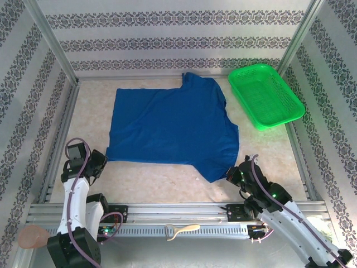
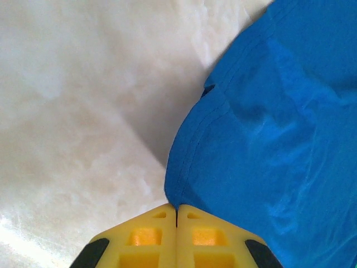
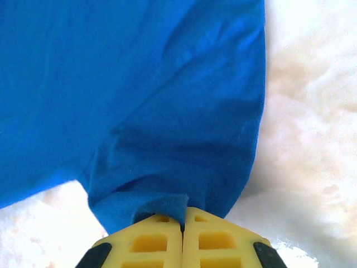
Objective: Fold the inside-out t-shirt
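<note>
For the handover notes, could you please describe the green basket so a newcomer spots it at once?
Start at the marbled table ringed by patterned walls and look to its far right corner. There sits the green basket, a shallow rectangular tray beside the blue t-shirt. Its bright green mesh sets it apart.

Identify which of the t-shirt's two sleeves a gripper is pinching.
The near sleeve, pointing toward the arm bases: the right gripper is shut on its cuff. The far sleeve lies free by the back wall.
</note>
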Action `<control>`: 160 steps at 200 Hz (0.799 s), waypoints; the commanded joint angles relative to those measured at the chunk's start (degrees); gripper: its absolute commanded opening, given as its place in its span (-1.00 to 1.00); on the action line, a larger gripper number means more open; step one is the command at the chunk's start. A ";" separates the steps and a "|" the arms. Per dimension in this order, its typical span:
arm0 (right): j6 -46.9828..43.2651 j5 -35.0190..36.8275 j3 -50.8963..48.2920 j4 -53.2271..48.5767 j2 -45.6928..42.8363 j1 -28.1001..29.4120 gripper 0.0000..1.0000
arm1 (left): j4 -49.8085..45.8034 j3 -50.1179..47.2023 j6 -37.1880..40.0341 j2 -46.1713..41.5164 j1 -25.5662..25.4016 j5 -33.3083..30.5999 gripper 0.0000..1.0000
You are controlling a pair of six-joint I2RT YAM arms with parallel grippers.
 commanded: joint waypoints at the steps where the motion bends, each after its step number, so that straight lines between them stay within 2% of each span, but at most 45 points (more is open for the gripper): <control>1: -1.80 5.31 4.56 3.27 4.27 0.33 -1.00 | 1.70 4.08 2.79 3.15 0.93 -1.18 -1.00; 22: -5.28 5.63 6.68 8.37 10.74 -1.44 -1.00 | 4.52 8.13 5.03 10.27 1.02 0.44 -0.99; 50: -9.97 0.34 8.81 16.18 18.94 -7.20 -1.00 | 9.19 13.48 7.41 21.98 1.02 4.94 -0.95; 91: -14.45 -6.84 12.37 22.70 26.86 -16.31 -1.00 | 10.69 21.54 10.54 33.86 1.02 6.34 -0.96; 125: -16.08 -8.64 15.49 26.30 32.66 -17.99 -1.00 | 11.12 27.21 11.24 43.10 1.02 10.49 -1.00; 160: -18.07 -9.48 20.59 28.02 38.28 -18.73 -1.00 | 12.34 30.06 10.27 46.66 1.02 11.09 -1.00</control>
